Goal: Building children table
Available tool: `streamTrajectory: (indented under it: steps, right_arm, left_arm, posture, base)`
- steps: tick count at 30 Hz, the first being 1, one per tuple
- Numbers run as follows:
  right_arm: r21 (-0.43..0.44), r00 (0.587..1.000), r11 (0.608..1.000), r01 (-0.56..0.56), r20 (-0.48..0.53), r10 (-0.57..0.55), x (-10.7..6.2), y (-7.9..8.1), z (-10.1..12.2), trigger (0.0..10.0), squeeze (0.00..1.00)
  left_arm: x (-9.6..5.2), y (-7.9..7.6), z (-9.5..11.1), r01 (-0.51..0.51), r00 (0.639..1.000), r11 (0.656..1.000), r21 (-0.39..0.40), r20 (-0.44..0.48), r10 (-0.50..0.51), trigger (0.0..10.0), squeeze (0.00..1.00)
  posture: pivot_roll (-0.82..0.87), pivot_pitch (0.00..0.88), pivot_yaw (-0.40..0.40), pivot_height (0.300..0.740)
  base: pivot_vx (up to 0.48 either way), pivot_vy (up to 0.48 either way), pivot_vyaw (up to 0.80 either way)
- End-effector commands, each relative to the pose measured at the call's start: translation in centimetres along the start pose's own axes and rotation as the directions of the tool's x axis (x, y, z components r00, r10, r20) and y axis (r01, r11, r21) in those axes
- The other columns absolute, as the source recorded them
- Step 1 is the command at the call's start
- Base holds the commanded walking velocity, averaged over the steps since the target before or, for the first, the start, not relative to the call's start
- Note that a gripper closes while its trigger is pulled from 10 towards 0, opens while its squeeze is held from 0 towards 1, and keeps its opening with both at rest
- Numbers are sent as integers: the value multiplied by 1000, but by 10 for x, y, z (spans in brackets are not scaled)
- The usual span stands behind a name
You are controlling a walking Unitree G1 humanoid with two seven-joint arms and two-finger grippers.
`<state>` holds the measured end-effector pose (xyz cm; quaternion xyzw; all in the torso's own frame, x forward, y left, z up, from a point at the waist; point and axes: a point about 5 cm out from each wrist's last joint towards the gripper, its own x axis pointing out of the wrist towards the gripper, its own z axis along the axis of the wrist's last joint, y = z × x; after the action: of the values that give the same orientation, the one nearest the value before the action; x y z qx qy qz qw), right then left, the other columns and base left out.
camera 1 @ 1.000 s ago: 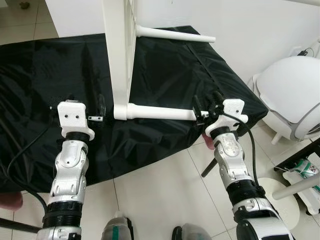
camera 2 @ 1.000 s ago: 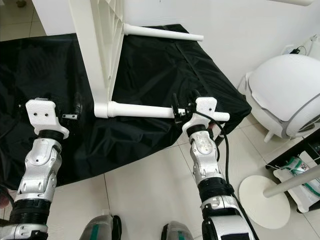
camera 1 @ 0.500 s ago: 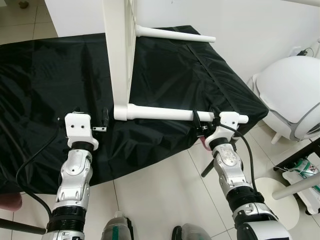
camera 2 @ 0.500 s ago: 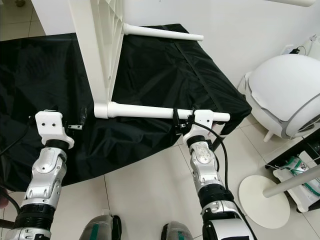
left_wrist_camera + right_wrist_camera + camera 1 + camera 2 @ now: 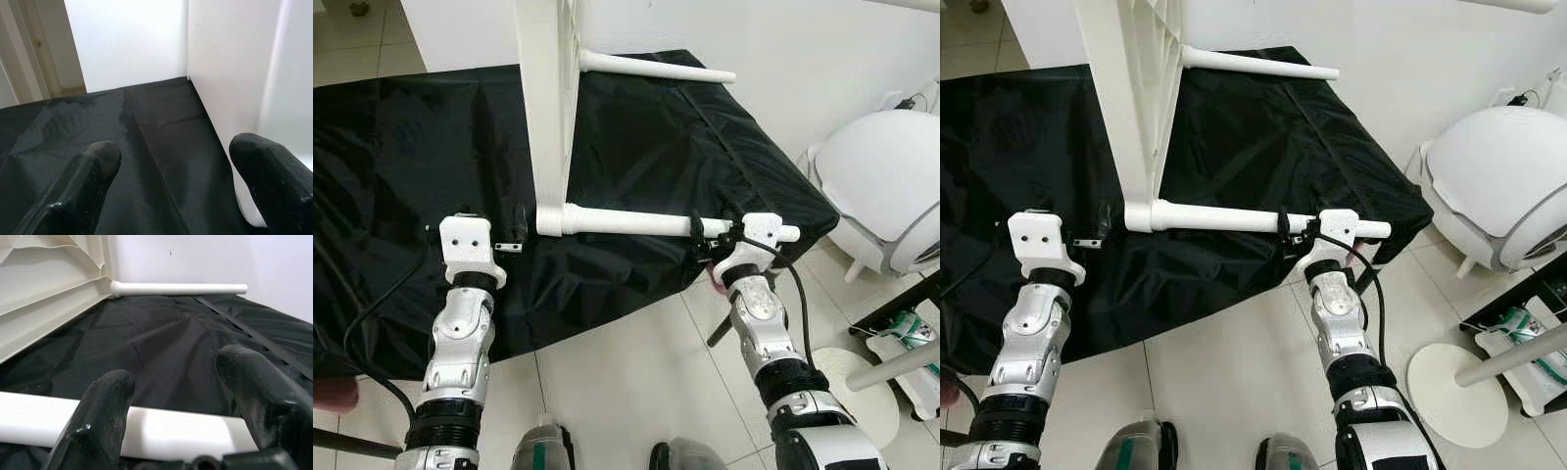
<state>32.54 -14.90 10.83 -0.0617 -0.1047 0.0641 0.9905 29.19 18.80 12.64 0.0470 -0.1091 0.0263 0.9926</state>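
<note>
Left eye view takes the near leg [image 5: 636, 223] as landmark: it lies level on the black-covered table [image 5: 401, 137], its left end socketed into the white tabletop panel [image 5: 543, 98], which stands on edge. Left of the leg's socket, the left gripper [image 5: 517, 227] hovers with fingers apart beside the panel's edge, holding nothing. At the leg's free right end, the right gripper [image 5: 181, 406] has its fingers spread apart along the tube, both lying across it, not clamped. A second leg [image 5: 656, 69] juts out behind, farther along the panel. The step looks like seating or tightening the near leg; next likely calls for closing on it and turning or pushing. The panel's top is cut off, and the socket joint is too small to judge.
</note>
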Motion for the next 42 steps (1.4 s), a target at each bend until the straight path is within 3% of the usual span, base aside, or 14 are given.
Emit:
streamTrajectory:
  steps: [1, 29, 34, 42]
  right_arm:
    - [-9, 1000, 1000, -1, 1, 1, 1, 0, 0, 10000, 0]
    - [-11, 1000, 1000, -8, 17, 8, 6, -2, 3, 10000, 0]
    - [-18, 1000, 1000, -15, 16, 16, 7, -2, 3, 10000, 0]
    - [-25, 999, 999, -30, 13, 30, 8, 0, 3, 10000, 0]
  left_arm:
    - [1, -1, 2, 4, 1000, 1000, 16, 13, -4, 10000, 0]
    - [5, -1, 3, -7, 1000, 999, 38, 12, 7, 10000, 0]
    - [0, -4, 6, 51, 998, 999, 10, 28, -52, 10000, 0]
    - [-3, -11, 7, 131, 990, 991, 39, 40, -133, 10000, 0]
  posture:
    - [28, 0, -26, 740]
    - [28, 0, -39, 740]
    - [33, 0, -45, 740]
    - [41, 0, -48, 740]
  base:
    - [0, 0, 0]
    - [0, 0, 0]
    - [0, 0, 0]
    - [0, 0, 0]
